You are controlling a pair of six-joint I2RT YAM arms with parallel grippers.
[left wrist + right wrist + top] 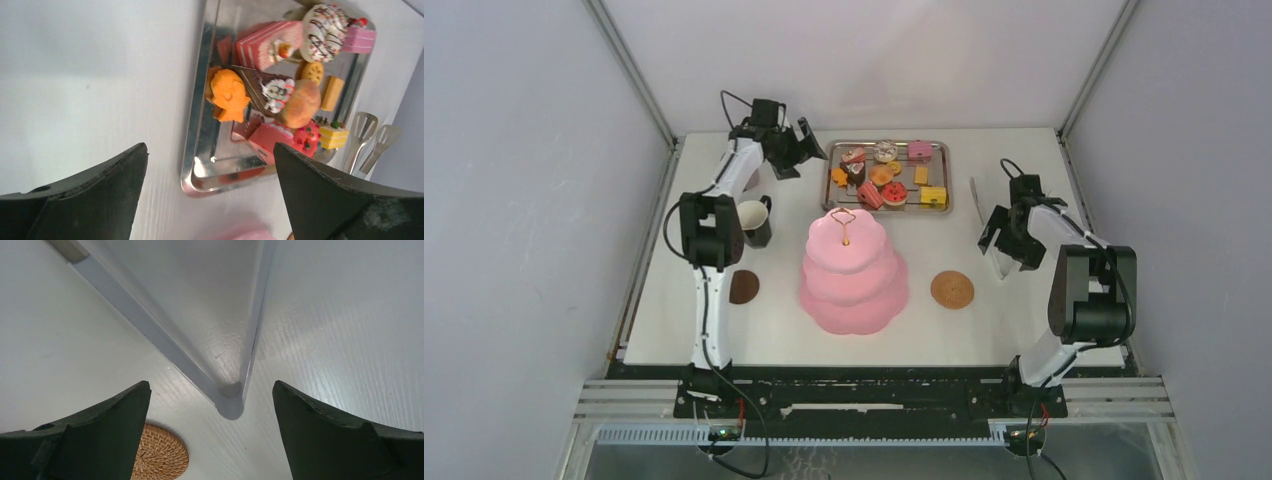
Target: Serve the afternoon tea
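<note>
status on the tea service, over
Both open, empty: left gripper by tray, right gripper over tongs. All cakes on tray, stand looks bare. Nothing in the way.

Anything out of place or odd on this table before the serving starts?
Nothing looks spilled or broken. The toy cakes lie jumbled in the steel tray, some leaning on each other. The black mug stands on the bare table beyond the left coaster, not on it. Only one mug is in view.
</note>
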